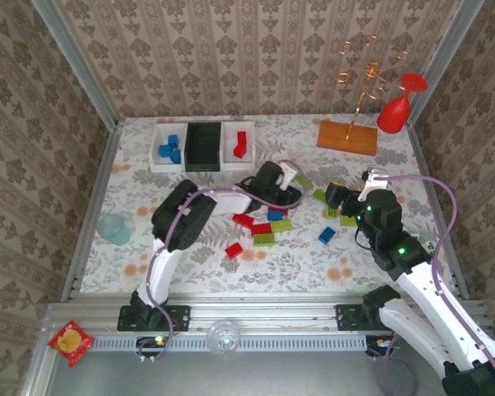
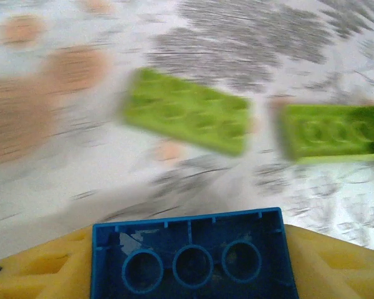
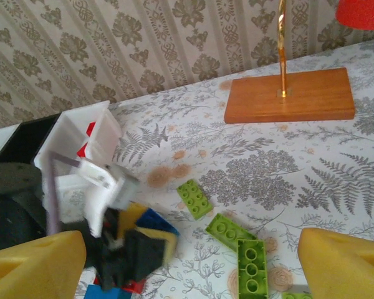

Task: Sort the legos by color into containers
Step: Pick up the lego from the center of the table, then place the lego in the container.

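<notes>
Arms bolted at the near edge of a flower-patterned table [image 1: 148,239] both reach toward its middle. The left arm rises from its base, bends and stretches to the right, with the left gripper [image 1: 290,195] low over a scatter of bricks. The right arm leans in from the right side, and the right gripper [image 1: 337,198] points left, near the other gripper.

The left wrist camera shows what the overhead view cannot. A blue brick [image 2: 190,261] is pinched between that gripper's yellow pads [image 2: 31,271], its hollow underside and three round tubes facing the lens. Beyond it, blurred, a lime green brick [image 2: 187,118] lies studs up on the table, and a second green brick [image 2: 333,132] lies just beside it.

The right wrist camera shows its own yellow fingers [image 3: 343,261] spread wide, with nothing between them. Farther off stands a wooden base [image 3: 290,94] with a thin gold rod rising from it.

Three square bins stand in a row at the far left of the table. The left white bin [image 1: 169,167] holds blue bricks [image 1: 172,148]. The black bin [image 1: 204,144] is in the middle. The right white bin [image 1: 239,165] holds red bricks [image 1: 241,144]. Loose red bricks [image 1: 261,228], green ones and a loose blue brick [image 1: 327,234] lie on the table nearer the arms.
</notes>
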Action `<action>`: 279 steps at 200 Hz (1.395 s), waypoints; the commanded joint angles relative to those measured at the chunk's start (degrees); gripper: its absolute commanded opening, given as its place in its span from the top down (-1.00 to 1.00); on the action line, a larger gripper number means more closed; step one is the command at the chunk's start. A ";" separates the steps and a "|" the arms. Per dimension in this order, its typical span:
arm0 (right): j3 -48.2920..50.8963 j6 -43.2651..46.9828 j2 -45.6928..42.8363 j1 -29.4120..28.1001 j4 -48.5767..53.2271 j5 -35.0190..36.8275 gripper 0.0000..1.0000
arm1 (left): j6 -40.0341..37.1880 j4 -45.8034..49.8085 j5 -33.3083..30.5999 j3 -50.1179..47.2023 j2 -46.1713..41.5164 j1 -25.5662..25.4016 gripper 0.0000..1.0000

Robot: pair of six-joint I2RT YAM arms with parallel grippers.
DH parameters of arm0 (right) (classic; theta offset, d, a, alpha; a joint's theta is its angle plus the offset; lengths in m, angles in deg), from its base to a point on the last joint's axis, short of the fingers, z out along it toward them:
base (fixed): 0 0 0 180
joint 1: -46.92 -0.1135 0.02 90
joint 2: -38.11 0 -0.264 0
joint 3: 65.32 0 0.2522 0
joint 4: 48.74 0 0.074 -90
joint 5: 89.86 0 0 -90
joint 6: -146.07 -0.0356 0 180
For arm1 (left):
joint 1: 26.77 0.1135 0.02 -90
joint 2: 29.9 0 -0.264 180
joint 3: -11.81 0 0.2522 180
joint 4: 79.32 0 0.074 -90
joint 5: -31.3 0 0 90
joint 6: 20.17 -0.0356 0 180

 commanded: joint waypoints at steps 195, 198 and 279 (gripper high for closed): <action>-1.35 2.55 18.58 -11.47 -9.71 -5.69 -0.77 | 8.24 15.59 -9.71 4.39 -10.17 43.33 0.01; -1.31 2.65 18.51 -11.47 -9.76 -5.68 -0.78 | 8.29 15.87 -9.68 5.03 -9.65 43.31 0.00; -0.86 2.72 18.30 -11.47 -9.68 -5.41 -0.78 | 7.91 16.89 -9.15 7.35 -14.07 42.99 -0.53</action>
